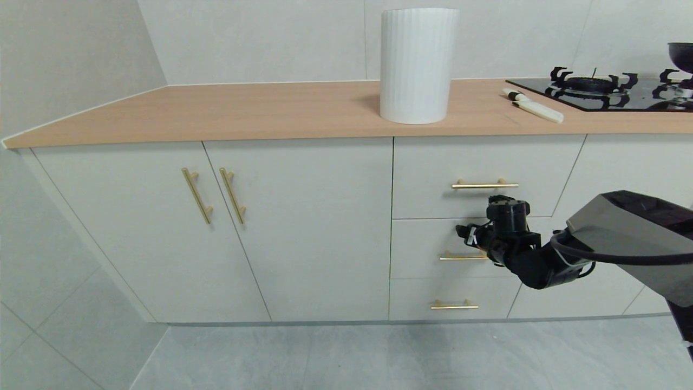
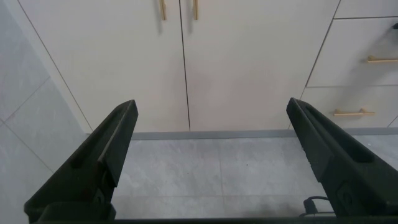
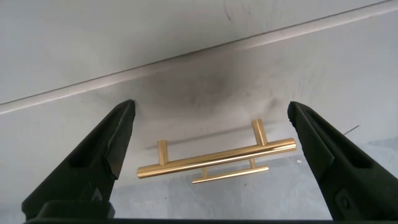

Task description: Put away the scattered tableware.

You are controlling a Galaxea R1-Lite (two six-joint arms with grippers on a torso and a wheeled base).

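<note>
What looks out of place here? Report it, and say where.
A white knife lies loose and askew on the countertop, next to the hob, rather than stored. Nothing looks spilled or damaged.

**What I can't make out from here**

In the head view, the right end of the middle drawer handle (image 1: 460, 257) goes behind the right gripper (image 1: 465, 234), so I can't see where it stops. The gas hob (image 1: 595, 92) runs off the right edge, and so does a dark vessel (image 1: 682, 54) at its corner; I only get a rounded part of it. The white utensil (image 1: 536, 108) beside the hob is too small for me to say whether it's a knife. The inside of the white ribbed canister (image 1: 417, 65) is hidden from me. In the left wrist view, the cabinet door handles (image 2: 163, 9) are cut off by the picture's edge.
</note>
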